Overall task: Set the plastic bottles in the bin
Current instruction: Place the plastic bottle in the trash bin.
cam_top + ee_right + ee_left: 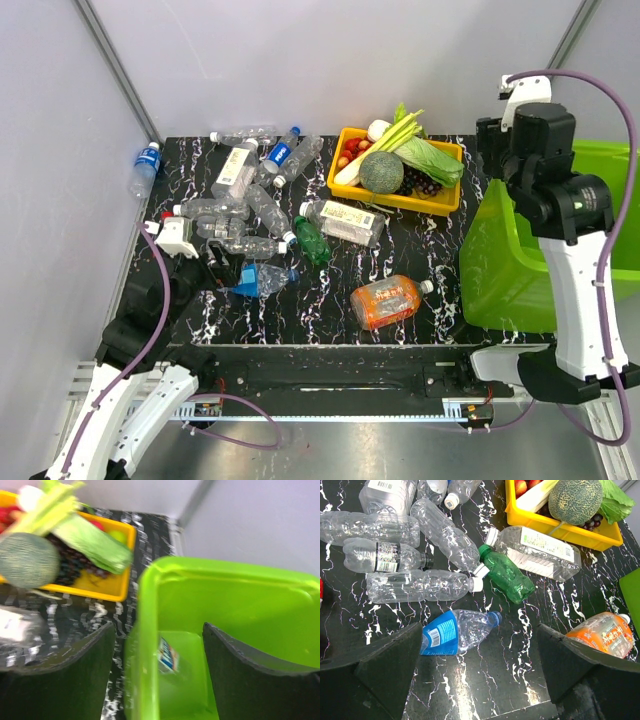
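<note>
Over on the right, hovering above the large lime-green translucent plastic bin [225,572] with the right gripper [157,630] — jaws parted, nothing between the black fingers, only the tub's inside below. Down on the bin floor, one clear plastic bottle with a blue-and-white label [168,655], lying on its side, blurred. Bin itself parked at the right edge of the black marbled table [450,300], just right of the shallow yellow plastic tray [425,206] with its netted green melon [381,172] and leafy greens. Across to the left gripper [479,630] now — spread as wide as can be, holding nothing, hanging well above the table. Straight between those fingers, a crumpled clear bottle with a blue label and blue cap [457,632], flat on the marble, touched by neither finger. Just beyond it, a small green plastic bottle [507,575] with a green cap, nose to nose with a long clear one. Behind the green one, a square clear bottle with a white label [540,550], near the tray's front wall. Off to the right, alone, an orange plastic bottle with a white cap [600,632], on its side. Far left, a loose heap of clear bottles [235,215], several touching or overlapping, all on their sides. One more blue-labelled bottle [146,165] past the table's far-left corner, against the wall.
</note>
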`<state>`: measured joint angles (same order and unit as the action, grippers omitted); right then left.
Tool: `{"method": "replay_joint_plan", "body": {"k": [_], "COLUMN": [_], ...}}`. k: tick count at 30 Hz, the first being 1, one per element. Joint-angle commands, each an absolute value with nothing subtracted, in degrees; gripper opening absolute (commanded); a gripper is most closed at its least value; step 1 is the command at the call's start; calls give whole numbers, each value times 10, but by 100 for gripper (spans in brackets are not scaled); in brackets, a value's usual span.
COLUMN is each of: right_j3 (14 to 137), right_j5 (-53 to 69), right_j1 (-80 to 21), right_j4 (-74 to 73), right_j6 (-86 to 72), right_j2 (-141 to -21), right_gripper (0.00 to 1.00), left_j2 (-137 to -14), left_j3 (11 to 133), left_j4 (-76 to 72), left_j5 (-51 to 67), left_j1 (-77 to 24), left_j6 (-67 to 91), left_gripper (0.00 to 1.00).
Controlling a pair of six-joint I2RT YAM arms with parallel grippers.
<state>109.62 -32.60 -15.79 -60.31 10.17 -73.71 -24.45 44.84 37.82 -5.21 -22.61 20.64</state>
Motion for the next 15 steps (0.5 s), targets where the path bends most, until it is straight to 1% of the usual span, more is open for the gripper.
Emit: {"method": "replay_joint_plan", "body": {"k": [1,3,6,8,9,11,15], "right_j3": [1164,1142,1047,993,968,920,880], "right_j5": [-119,-22,142,226,268,332,395], "right_j1": [-158,-158,-160,-163,-163,-165,-173], "right_j4": [-614,-589,-514,-473,-451,-425,-413], "right_j6": [88,87,95,93,95,102,124], "right_j2": [-731,-719,-666,-638,-626,-606,-594], "right_gripper": [79,84,91,94,98,99,99], "left_j2": [-241,-243,-242,-242,-243,-243,-246], "left_j3": [453,453,453,451,451,451,451], "left_j4": [366,366,366,366,365,363,362], "left_j5": [-66,-64,-66,-69,-69,-66,-61], "left_j1": [-223,-224,-224,-224,-224,-224,-224], "left_j6": [209,209,210,211,211,210,209], "left_gripper": [99,99,99,99,99,99,99]}}
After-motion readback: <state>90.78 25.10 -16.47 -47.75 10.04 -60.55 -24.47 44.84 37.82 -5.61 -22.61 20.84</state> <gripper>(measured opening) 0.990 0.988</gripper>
